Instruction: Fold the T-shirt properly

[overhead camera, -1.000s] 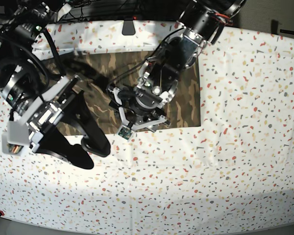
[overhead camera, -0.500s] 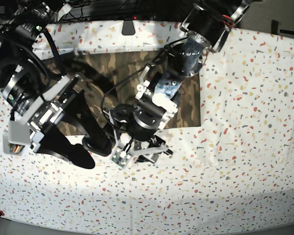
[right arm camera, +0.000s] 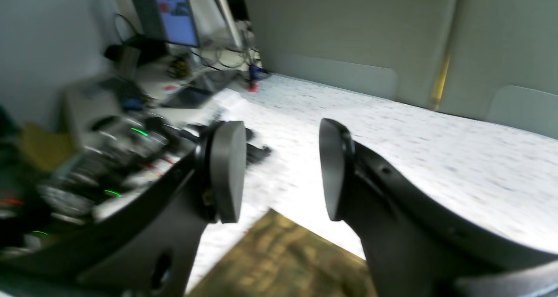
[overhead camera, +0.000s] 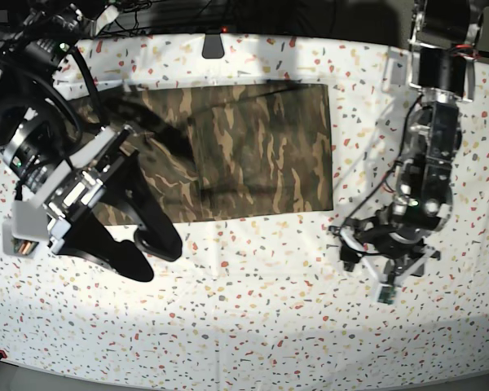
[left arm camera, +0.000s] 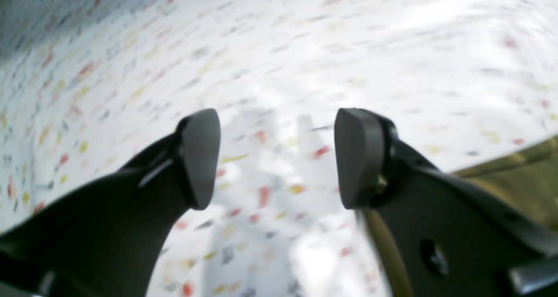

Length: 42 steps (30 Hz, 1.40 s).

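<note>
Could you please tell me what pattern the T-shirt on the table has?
The T-shirt has a brown, tan and olive camouflage pattern, clearest in the base view.

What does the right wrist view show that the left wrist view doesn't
Only the right wrist view shows the room: a monitor, cluttered cables and the far wall. Only the left wrist view shows the speckled tablecloth close up, blurred. Both show an open gripper holding nothing, the right gripper and the left gripper, and each catches an edge of the T-shirt.
</note>
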Tool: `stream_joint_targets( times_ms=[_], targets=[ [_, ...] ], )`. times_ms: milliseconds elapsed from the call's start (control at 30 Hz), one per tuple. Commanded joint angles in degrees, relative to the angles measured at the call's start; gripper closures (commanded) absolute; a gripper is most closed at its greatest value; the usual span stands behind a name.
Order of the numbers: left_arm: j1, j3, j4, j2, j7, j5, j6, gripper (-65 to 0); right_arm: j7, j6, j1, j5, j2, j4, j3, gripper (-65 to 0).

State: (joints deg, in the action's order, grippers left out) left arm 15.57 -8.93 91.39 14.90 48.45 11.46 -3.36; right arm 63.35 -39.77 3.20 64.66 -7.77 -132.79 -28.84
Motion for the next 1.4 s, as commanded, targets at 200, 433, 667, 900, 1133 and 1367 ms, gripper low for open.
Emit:
stream_joint_targets(
  times_ms=[200, 433, 667, 900, 1133, 1367],
  targets=[
    [1.55, 6.56, 4.46, 4.02, 5.20, 9.68, -2.49, -40.1, 1.11, -0.23, 0.39, -18.49, -8.44, 5.57, -8.90, -27.8],
    [1.57, 6.58, 8.63, 0.48, 5.07, 10.67, -2.49, -40.1, -1.09, -0.23, 0.48, -18.43, -20.81, 31.08, -11.43, -41.7],
    [1.57, 6.58, 9.70, -6.34, 3.67, 10.71, -4.24, -40.1, -0.26, -0.23, 2.89, -18.38, -27.87, 53.05, -10.93, -43.2],
    [1.55, 6.58, 9.70, -6.93, 4.28, 10.69, -5.29, -40.1, -1.40, -0.23, 2.89, -10.34, -32.74, 71.36, -4.15, -43.2],
    [1.55, 6.58, 9.70, -6.93, 4.28, 10.69, -5.29, -40.1, -3.30, -0.23, 8.87, -8.46, -32.37, 83.67, 2.43, -43.2],
    [1.55, 6.58, 9.70, -6.91, 4.31, 10.67, -5.29, -40.1, 0.79, -0.23, 12.68, -4.96, -28.79, 85.64, 6.25, -43.2]
  ],
)
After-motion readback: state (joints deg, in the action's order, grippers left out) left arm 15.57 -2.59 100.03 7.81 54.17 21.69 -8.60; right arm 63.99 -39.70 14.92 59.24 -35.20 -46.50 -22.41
